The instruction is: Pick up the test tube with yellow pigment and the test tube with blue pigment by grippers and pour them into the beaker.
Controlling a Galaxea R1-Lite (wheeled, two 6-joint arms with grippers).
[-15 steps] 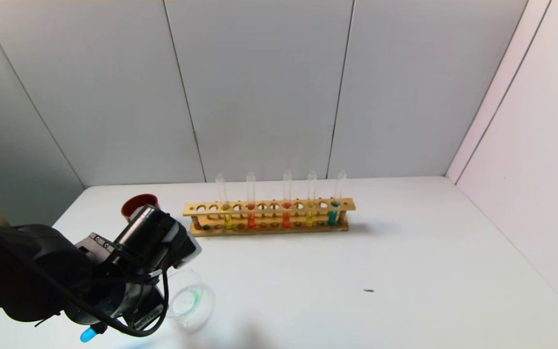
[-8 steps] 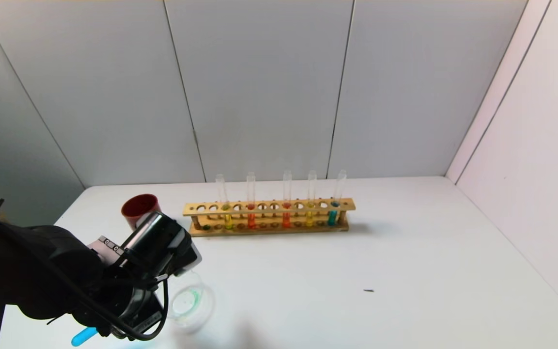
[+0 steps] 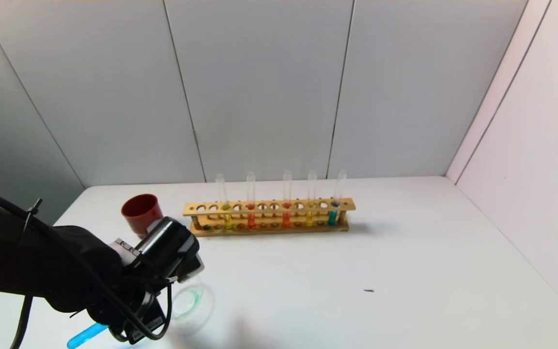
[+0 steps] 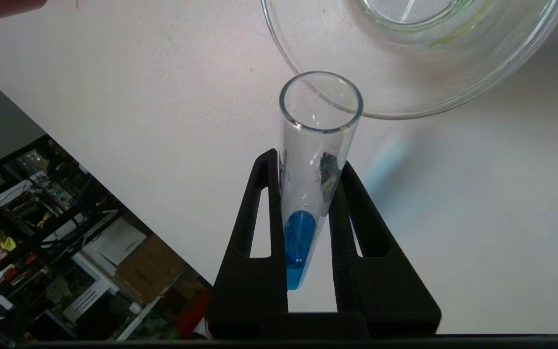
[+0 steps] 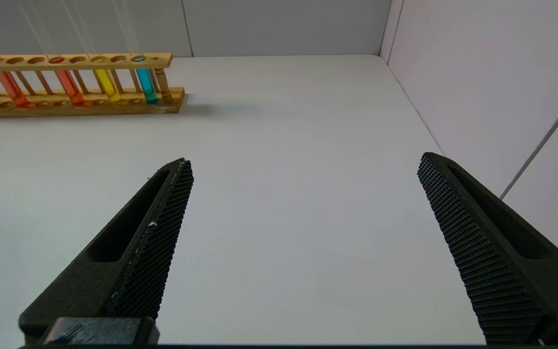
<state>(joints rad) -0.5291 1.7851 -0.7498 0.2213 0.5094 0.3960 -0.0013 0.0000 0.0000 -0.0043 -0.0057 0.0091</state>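
My left gripper [image 4: 308, 162] is shut on the test tube with blue pigment [image 4: 299, 242], held tilted at the table's front left. The blue liquid sits at the tube's closed end [image 3: 85, 335]. The tube's open mouth [image 4: 321, 97] is at the rim of the clear beaker [image 4: 405, 104], which stands beside the left gripper [image 3: 136, 312] with a greenish ring in its bottom [image 3: 193, 300]. The test tube with yellow pigment [image 3: 228, 220] stands at the left of the wooden rack [image 3: 269, 228]. My right gripper [image 5: 304, 162] is open and empty over bare table.
A dark red cup [image 3: 139, 211] stands left of the rack. The rack also holds two orange-red tubes, a golden-yellow tube [image 3: 309, 218] and a teal tube [image 3: 332, 216]. Grey wall panels close the back and right. The table's left edge [image 4: 114, 194] is near the left gripper.
My left wrist has turned and sunk a little toward the table's front, uncovering the red cup. More of the tube's blue end now shows below the gripper. The beaker has not moved.
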